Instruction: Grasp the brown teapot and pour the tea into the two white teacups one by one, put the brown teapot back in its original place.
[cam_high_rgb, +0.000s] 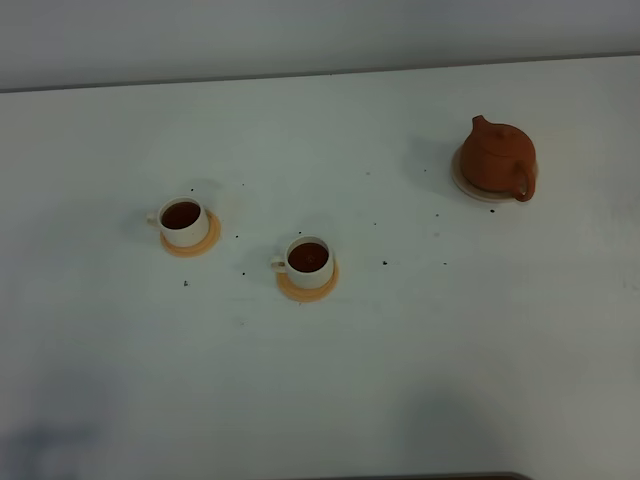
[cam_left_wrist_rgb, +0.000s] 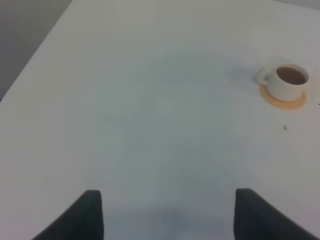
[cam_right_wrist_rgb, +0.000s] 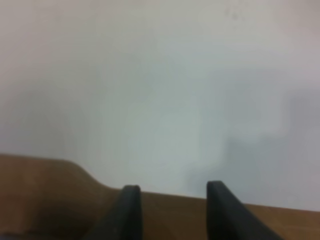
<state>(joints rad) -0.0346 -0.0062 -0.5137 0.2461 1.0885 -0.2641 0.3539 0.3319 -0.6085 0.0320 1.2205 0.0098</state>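
The brown teapot (cam_high_rgb: 497, 155) stands upright on the pale beige saucer (cam_high_rgb: 460, 180) at the back right of the white table, lid on. The two white teacups (cam_high_rgb: 183, 222) (cam_high_rgb: 309, 262) each stand on an orange coaster and hold dark tea. One teacup (cam_left_wrist_rgb: 286, 82) on its coaster shows in the left wrist view, far from the left gripper (cam_left_wrist_rgb: 167, 192), which is wide open and empty over bare table. The right gripper (cam_right_wrist_rgb: 173, 186) is open and empty over the table's front edge. Neither gripper shows in the exterior high view.
Small dark specks (cam_high_rgb: 385, 263) dot the table between the cups and the teapot. A brown wooden edge (cam_right_wrist_rgb: 50, 195) runs under the right gripper. The table's left edge (cam_left_wrist_rgb: 35, 55) shows in the left wrist view.
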